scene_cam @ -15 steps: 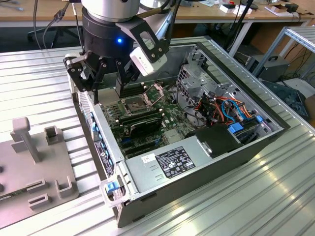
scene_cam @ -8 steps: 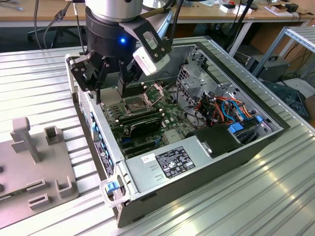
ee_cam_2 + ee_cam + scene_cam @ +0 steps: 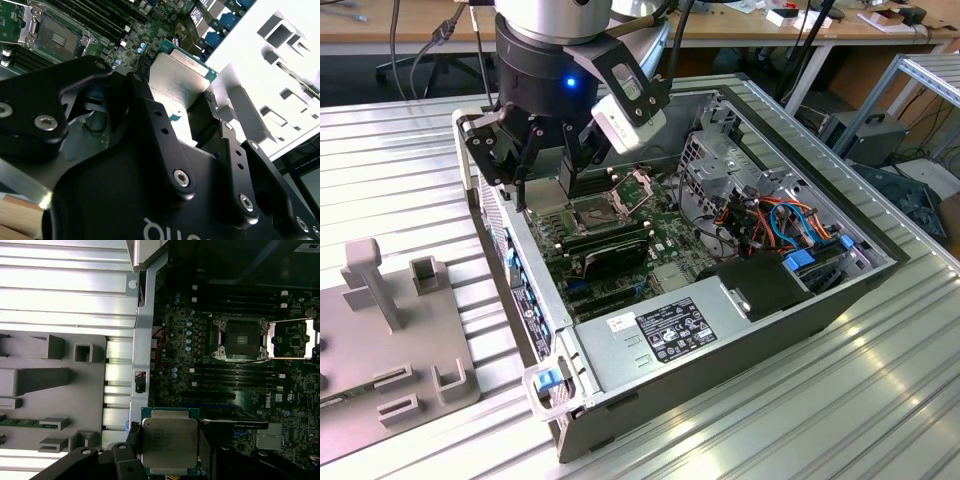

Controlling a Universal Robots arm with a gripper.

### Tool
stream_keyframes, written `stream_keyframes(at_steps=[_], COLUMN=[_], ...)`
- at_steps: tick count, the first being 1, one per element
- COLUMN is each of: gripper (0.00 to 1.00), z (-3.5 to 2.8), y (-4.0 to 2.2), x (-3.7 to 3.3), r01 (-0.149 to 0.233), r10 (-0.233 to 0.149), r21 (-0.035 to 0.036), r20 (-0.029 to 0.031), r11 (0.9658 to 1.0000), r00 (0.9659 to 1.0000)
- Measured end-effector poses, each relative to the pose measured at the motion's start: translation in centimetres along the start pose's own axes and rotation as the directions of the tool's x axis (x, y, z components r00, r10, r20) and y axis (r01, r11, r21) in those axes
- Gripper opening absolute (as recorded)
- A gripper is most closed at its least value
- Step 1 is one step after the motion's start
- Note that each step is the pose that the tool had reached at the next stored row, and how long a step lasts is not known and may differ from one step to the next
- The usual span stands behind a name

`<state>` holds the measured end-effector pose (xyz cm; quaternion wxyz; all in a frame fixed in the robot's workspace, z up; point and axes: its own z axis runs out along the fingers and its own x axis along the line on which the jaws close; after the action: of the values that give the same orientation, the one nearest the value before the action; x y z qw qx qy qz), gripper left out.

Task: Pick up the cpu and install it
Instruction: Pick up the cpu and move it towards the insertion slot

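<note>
The cpu (image 3: 167, 437) was likely light, thin and stiff, with a delicate contact face underneath. Its two opposite edges were probably the safest place to hold it, with the flat faces left alone. It looked like a square of dull silver metal with faint print, seated on a green board that showed as a narrow border. The gripper (image 3: 169, 450) had its fingers closed against two opposite sides of it. It was held above the motherboard (image 3: 210, 390), near the side wall of the computer case (image 3: 720, 340) and apart from the open socket (image 3: 241, 337).
</note>
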<state>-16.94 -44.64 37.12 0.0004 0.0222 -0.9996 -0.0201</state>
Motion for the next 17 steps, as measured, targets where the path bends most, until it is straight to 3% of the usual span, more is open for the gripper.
stream_keyframes(at_steps=[6,17], gripper=[0.55,0.55], z=[0.0,0.0], y=[0.0,-0.04], x=[-0.02,-0.94], r01=[0.0,0.0], r10=[0.0,0.0], r21=[0.0001,0.0], r20=[0.0,0.0], r11=[1.0,1.0], r00=[1.0,1.0])
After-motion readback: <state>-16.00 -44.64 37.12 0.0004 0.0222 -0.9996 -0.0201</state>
